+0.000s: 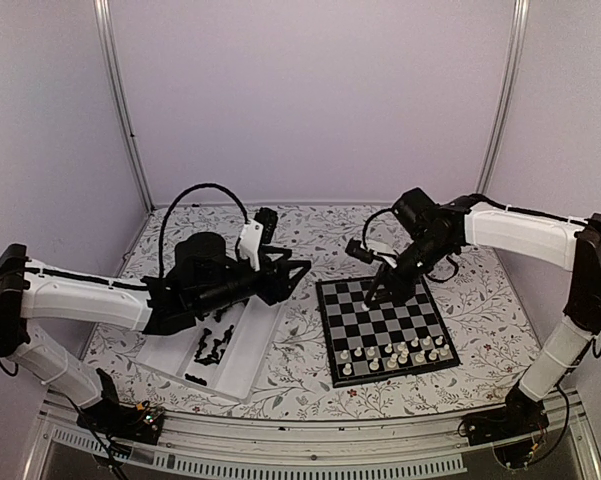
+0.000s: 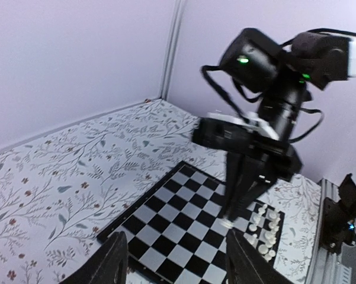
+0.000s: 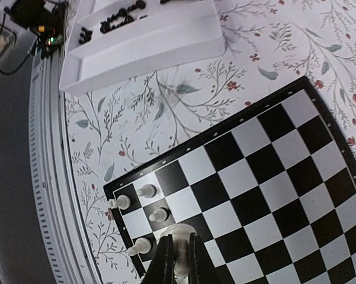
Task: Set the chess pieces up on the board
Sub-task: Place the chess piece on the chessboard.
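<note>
Tray (image 1: 252, 352) holds blk pcs (image 1: 213, 347); R hand (image 3: 178, 251) pinching wht pc (image 3: 178, 232) over board (image 3: 266, 177).

Black-and-grey checked board (image 1: 380, 310), white chess pieces (image 1: 398, 352), floral-print table (image 1: 310, 240), white tray (image 1: 252, 350)

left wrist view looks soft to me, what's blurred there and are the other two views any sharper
Left wrist view: the right gripper over the board is smeared, the left gripper dark and soft. Right wrist view: checks crisp, the gripped white piece looks soft. Top external view: even light, chess pieces tiny blobs.
</note>
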You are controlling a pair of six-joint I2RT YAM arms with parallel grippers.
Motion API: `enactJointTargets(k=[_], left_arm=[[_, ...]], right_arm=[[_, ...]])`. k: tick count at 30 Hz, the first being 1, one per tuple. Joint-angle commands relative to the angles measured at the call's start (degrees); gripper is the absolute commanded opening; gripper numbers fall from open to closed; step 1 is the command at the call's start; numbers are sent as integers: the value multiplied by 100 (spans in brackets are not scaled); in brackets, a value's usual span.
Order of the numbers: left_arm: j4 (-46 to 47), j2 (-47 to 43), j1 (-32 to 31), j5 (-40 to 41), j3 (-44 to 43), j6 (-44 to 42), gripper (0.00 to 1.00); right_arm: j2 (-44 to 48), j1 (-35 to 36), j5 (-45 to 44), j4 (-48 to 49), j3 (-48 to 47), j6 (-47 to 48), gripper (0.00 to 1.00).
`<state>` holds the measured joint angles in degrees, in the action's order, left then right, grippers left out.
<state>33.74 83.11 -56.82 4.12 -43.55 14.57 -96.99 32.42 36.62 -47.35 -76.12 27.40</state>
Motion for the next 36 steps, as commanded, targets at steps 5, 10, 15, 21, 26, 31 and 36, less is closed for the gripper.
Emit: enactJointTargets(k=[5, 10, 15, 21, 26, 31, 36], left_arm=[[-1186, -314, 386, 1099, 231, 657, 59], [-1392, -354, 452, 1120, 183, 696, 60], [-1439, -417, 474, 1197, 253, 750, 60], [-1447, -419, 511, 1232, 327, 821, 60], [-1395, -395, 540, 1215, 372, 850, 60], [-1395, -340, 566, 1136, 347, 849, 60], [-1405, -332, 584, 1122, 372, 854, 60]], right_arm=[[817, 1292, -1568, 27, 909, 941, 0], [802, 1948, -1844, 21, 1195, 1045, 0], [673, 2228, -2033, 88, 1352, 1006, 0], [443, 2305, -2141, 57, 1396, 1024, 0], [304, 2329, -2161, 137, 1307, 958, 0], [102, 2356, -2247, 235, 1254, 913, 0], [-76, 2369, -2309, 327, 1216, 854, 0]])
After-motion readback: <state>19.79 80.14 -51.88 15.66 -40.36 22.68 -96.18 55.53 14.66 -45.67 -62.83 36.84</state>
